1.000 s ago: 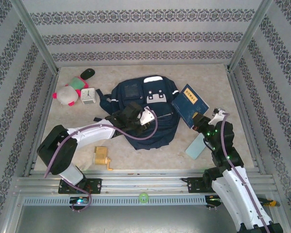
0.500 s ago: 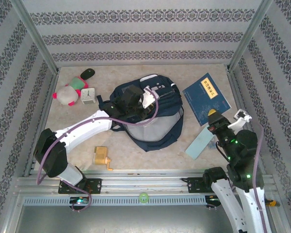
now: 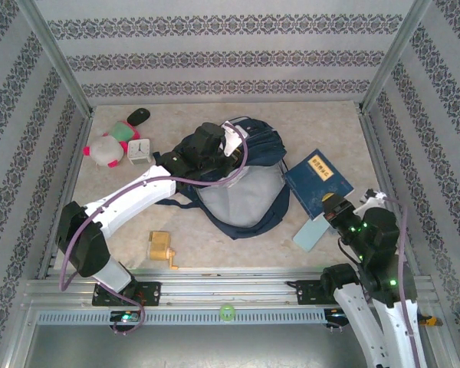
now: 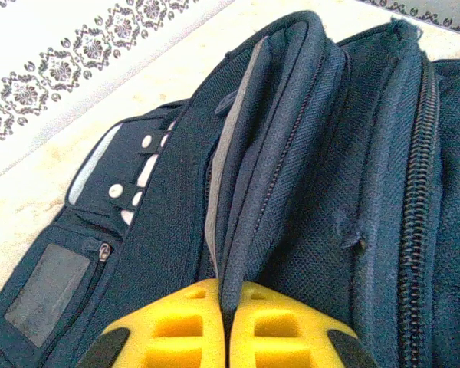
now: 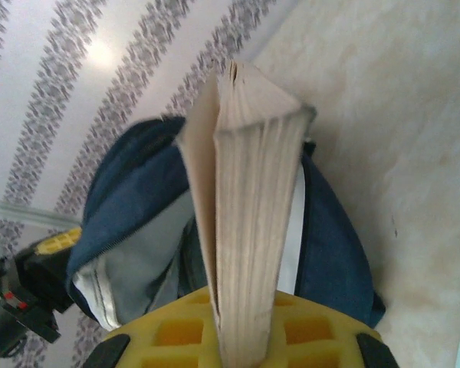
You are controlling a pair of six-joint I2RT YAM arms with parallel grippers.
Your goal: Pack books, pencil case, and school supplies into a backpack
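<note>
1. The left gripper is pressed together on a fold of the navy backpack at its top edge. It holds that fold up toward the far side. In the left wrist view the yellow fingers pinch the zip-edged fabric between them.
2. The right gripper is clamped on the near edge of the dark navy booklet. In the right wrist view the page block stands edge-on between the closed jaws, just above the right gripper.
3. Key relation: the backpack's open mouth, shown by its grey lining, lies to the left of the held booklet, near it but apart. The booklet's long axis runs diagonally, from near-right to far-left, roughly toward that mouth. The right arm carries the booklet, so it is the arm placed to insert it. The left arm serves as the holder of the opening.
4. The pale blue pencil case lies on the table just left of the right gripper. The yellow sharpener lies near the left arm's base, well apart from the backpack.
5. Change: a second ago the backpack lay flat and shut, with the left gripper over its front. The fold has since been lifted and the lining exposed. The booklet then touched the backpack's right side; half a second ago it sat farther back. It is now nearer the right arm's base. The pencil case and sharpener have not moved.
</note>
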